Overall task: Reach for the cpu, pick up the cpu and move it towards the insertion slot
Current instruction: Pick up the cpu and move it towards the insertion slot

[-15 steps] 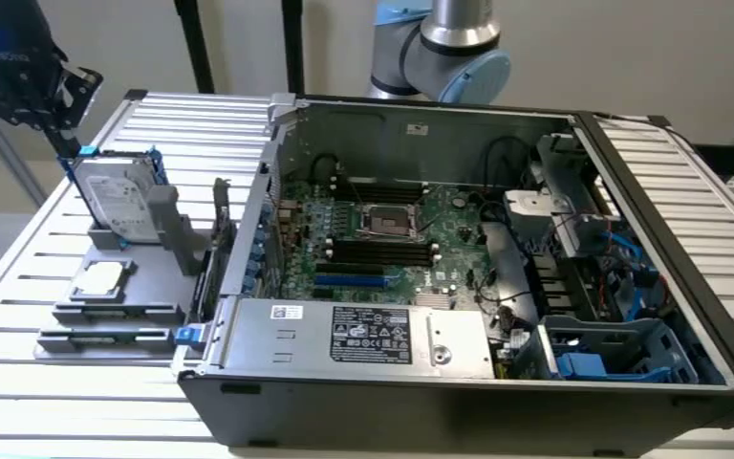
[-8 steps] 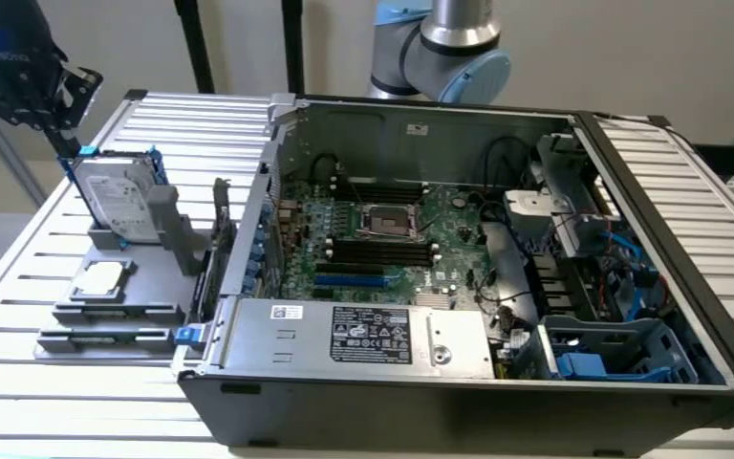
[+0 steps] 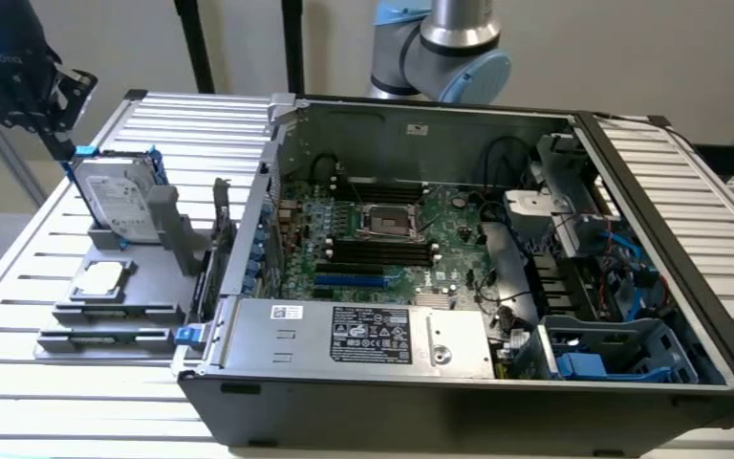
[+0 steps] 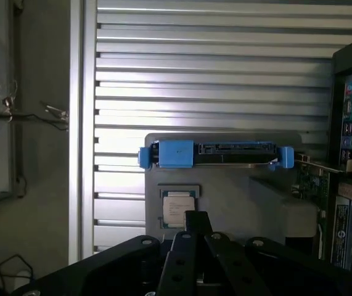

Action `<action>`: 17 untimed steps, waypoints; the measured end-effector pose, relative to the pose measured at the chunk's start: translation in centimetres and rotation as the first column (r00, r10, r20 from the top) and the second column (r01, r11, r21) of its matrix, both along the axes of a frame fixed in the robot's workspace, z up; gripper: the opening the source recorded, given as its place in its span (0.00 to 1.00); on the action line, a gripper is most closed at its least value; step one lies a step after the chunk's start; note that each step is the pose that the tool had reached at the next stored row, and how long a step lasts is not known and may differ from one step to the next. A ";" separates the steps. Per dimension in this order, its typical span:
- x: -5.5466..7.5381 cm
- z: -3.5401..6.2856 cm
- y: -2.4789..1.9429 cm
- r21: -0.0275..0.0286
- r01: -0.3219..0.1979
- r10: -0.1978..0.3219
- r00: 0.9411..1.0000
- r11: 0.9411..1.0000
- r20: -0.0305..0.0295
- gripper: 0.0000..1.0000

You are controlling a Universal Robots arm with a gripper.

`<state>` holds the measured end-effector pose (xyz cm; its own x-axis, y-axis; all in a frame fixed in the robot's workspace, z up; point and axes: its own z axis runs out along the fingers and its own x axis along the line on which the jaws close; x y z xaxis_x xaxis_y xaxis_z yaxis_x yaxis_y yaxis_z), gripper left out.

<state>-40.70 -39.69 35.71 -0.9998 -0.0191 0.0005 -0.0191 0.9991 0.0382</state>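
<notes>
— What is the surface like?

— A tabletop [image 3: 23, 249] of long silvery metal slats, bright where light falls on it. At the exterior view's far left, the dark end effector [image 4: 197, 219] hangs above it, pressed together with nothing in its grip.

— And beneath it?

— A grey holder [image 3: 131, 311] rests on the slats. A hard drive [image 3: 118, 201] in a blue frame stands on edge at the holder's back. Just in front of it the chip [image 3: 102, 277] lies flat, silver face up, apart from the end effector.

— Further right?

— An open computer case [image 3: 469, 406] lies on its side just beside the holder, its circuit board showing. The socket [image 3: 390, 222], a shiny metal frame with a dark centre, sits near the middle of that board, well apart from the chip.

— What about the room?

— Behind the case the arm [image 3: 450, 48] rises in grey and pale blue before a plain pale wall [image 3: 660, 57]. The wrist view catches a grey floor [image 4: 40, 203] beside the tabletop, with thin cables [image 4: 3, 271] lying on it.
</notes>
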 end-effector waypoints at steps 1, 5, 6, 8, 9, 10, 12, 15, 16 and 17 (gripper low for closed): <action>-0.1 -0.02 -0.19 0.000 0.000 0.000 1.000 1.000 0.000 0.11; -0.6 -0.14 -0.96 0.000 0.000 0.000 1.000 1.000 0.000 0.11; -0.7 -0.20 -1.11 0.000 0.000 0.000 1.000 1.000 -0.001 0.11; -0.8 -0.31 -1.36 -0.001 0.000 0.000 1.000 1.000 -0.001 0.11; -0.9 -0.37 -1.46 -0.001 0.000 0.000 1.000 1.000 -0.002 0.11; -0.9 -0.42 -1.56 -0.002 0.000 0.000 1.000 1.000 -0.002 0.11; -1.0 -0.51 -1.77 -0.004 0.000 0.000 1.000 1.000 -0.004 0.11; -1.0 -0.56 -1.95 -0.004 0.000 0.000 1.000 1.000 -0.005 0.12; -1.0 -0.56 -1.95 -0.004 0.000 0.000 1.000 1.000 -0.005 0.12; -1.0 -0.56 -1.96 -0.004 0.000 0.000 1.000 1.000 -0.005 0.18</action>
